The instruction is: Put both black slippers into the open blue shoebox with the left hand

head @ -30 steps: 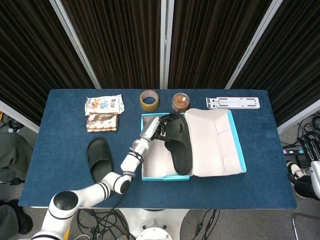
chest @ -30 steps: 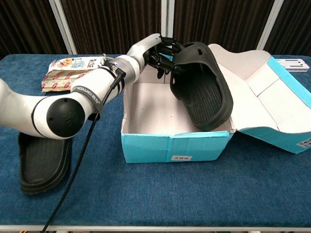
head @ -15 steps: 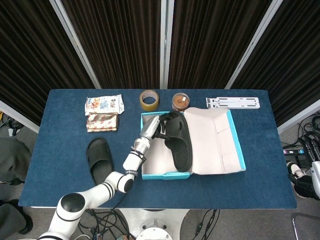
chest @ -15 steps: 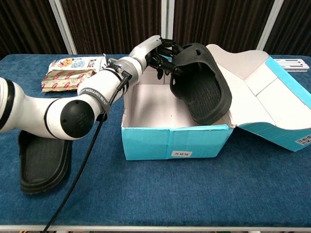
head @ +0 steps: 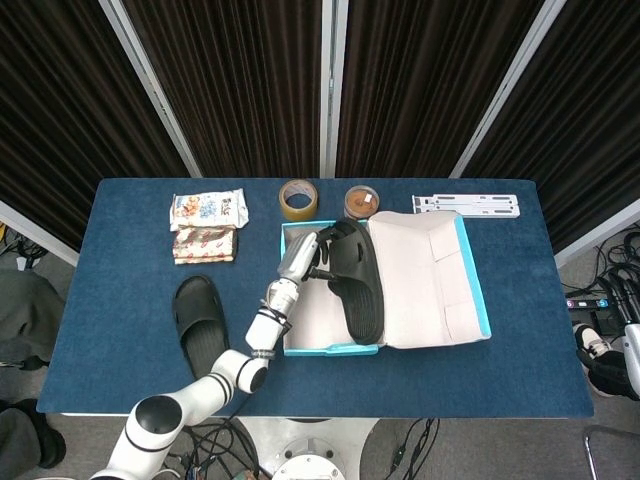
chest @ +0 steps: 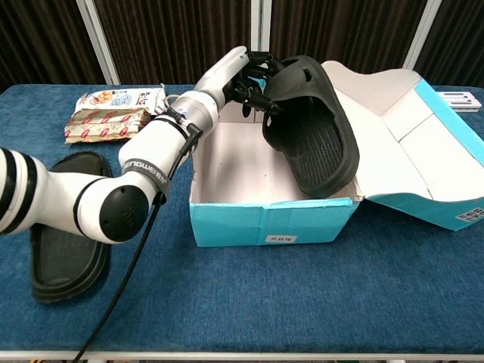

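Left hand: fingers closed on the toe end of the first slipper, holding it tilted on edge inside the shoebox, heel down near the front wall, sole leaning toward the raised lid.
Right hand: partly visible at the far right edge of the head view, idle beside the table.
Second slipper: flat on the tabletop, left of the box and well apart from it; not yet handled.
Other items: snack packets, a tape roll and a round brown-topped container behind the box, a white bracket at the far right.

Risks, as judged:
- Released on edge, the slipper may stay propped against the lid side and crowd out its partner.
- Dragging it sideways may shift the light box or push the lid.
- Fingers caught under the strap on withdrawal may lift the slipper back out.
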`<state>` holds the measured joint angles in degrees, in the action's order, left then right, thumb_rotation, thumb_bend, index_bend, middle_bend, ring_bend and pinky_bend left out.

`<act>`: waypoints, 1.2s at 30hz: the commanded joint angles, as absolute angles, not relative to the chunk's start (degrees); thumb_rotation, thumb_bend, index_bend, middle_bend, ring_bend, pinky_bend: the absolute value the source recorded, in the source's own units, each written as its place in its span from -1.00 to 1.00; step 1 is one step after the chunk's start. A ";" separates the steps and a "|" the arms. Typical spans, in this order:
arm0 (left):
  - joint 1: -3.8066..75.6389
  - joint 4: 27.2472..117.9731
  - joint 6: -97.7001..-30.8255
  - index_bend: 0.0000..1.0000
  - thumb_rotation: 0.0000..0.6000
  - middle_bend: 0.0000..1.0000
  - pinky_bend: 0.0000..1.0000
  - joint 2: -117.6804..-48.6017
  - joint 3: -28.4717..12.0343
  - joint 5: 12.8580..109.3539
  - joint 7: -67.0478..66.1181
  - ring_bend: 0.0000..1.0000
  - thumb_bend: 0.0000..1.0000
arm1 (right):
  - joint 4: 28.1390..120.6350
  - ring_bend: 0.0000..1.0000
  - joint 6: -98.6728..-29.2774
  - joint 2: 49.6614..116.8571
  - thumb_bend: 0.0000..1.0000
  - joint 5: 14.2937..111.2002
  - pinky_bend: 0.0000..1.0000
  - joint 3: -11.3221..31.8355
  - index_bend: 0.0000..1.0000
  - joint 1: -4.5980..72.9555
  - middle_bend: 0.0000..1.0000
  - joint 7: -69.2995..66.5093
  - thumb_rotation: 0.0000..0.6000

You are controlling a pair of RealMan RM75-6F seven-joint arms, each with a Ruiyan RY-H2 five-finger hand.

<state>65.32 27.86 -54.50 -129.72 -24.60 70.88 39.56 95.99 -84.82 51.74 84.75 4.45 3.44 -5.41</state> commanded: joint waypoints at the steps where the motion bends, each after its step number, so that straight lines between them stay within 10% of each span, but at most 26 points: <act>1: 65.21 27.54 -54.79 -0.07 1.00 0.04 0.45 -130.00 -23.96 71.07 39.97 0.34 -0.82 | 95.96 -1.00 -84.83 51.81 -0.97 84.88 -1.00 4.44 -1.00 3.47 -0.91 -5.47 1.00; 11: 65.03 27.27 -50.59 -0.17 1.00 -0.08 0.38 -130.00 -22.47 69.70 37.09 0.25 -0.88 | 95.83 -1.00 -85.19 51.79 -0.97 84.87 -1.00 4.39 -1.00 3.14 -0.91 -5.70 1.00; 20: 65.97 28.12 -51.51 -0.79 1.00 -0.90 -0.36 -128.63 -22.22 70.79 29.33 -0.95 -0.90 | 95.67 -1.00 -85.58 51.81 -0.95 85.37 -1.00 4.39 -1.00 3.07 -0.90 -5.90 1.00; 36: 60.71 66.35 -45.35 -0.81 1.00 -0.94 -0.55 -102.95 -17.61 69.40 -0.97 -1.00 -0.90 | 94.82 -1.00 -86.08 52.03 -0.95 86.62 -1.00 4.40 -1.00 3.26 -0.90 -6.97 1.00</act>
